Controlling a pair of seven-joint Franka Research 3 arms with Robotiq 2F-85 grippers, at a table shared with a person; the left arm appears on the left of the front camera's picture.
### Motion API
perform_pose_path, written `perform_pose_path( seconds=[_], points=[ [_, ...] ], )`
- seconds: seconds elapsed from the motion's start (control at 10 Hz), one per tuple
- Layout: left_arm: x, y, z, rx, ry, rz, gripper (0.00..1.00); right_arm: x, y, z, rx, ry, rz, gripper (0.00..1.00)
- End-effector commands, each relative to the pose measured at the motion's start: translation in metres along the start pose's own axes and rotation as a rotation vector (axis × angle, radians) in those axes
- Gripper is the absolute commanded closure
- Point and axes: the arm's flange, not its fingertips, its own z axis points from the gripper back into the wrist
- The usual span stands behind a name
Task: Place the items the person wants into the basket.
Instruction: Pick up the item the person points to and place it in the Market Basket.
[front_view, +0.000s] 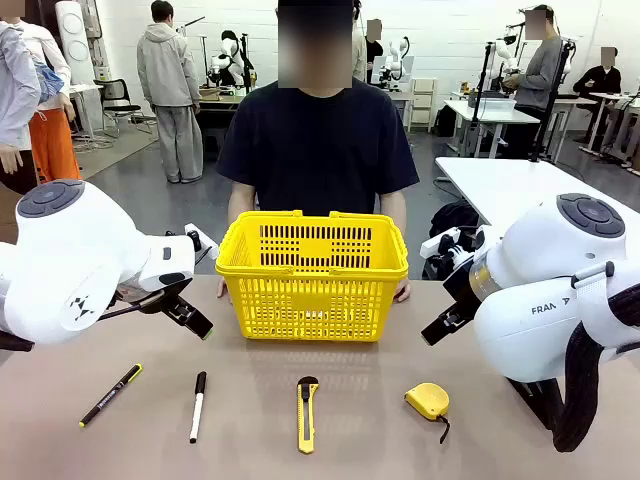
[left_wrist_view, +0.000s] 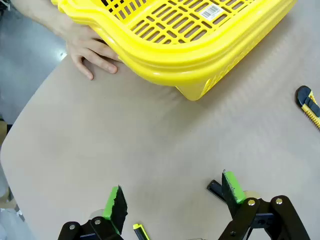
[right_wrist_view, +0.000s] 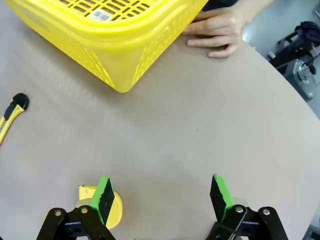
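The yellow basket (front_view: 313, 275) stands mid-table in front of the person (front_view: 318, 140), whose hands (left_wrist_view: 90, 52) (right_wrist_view: 217, 32) rest at its two sides. On the near table lie a black-capped white marker (front_view: 198, 405) and a yellow tape measure (front_view: 428, 400). My left gripper (front_view: 195, 322) hovers open left of the basket, above the table; its wrist view (left_wrist_view: 174, 197) shows nothing between the green pads (left_wrist_view: 232, 186), with the marker's cap (left_wrist_view: 216, 190) just beside one. My right gripper (front_view: 440, 328) hangs open right of the basket, over bare table (right_wrist_view: 161, 195), the tape measure (right_wrist_view: 115, 210) beside one finger.
A black pen with yellow ends (front_view: 110, 395) lies at the near left and a yellow-and-black utility knife (front_view: 306, 413) at the near centre, in front of the basket. Bare table lies between the row of tools and the basket. Other people and tables stand far behind.
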Motion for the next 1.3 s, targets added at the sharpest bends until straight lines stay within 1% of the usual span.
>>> perform_pose_path(
  seconds=[0.0, 1.2],
  points=[
    [0.0, -0.0001, 0.0, 0.0, 0.0, 0.0, 0.0, 0.0, 0.0, 0.0, 0.0, 0.0, 0.0, 0.0],
    [0.0, -0.0001, 0.0, 0.0, 0.0, 0.0, 0.0, 0.0, 0.0, 0.0, 0.0, 0.0, 0.0, 0.0]
  ],
)
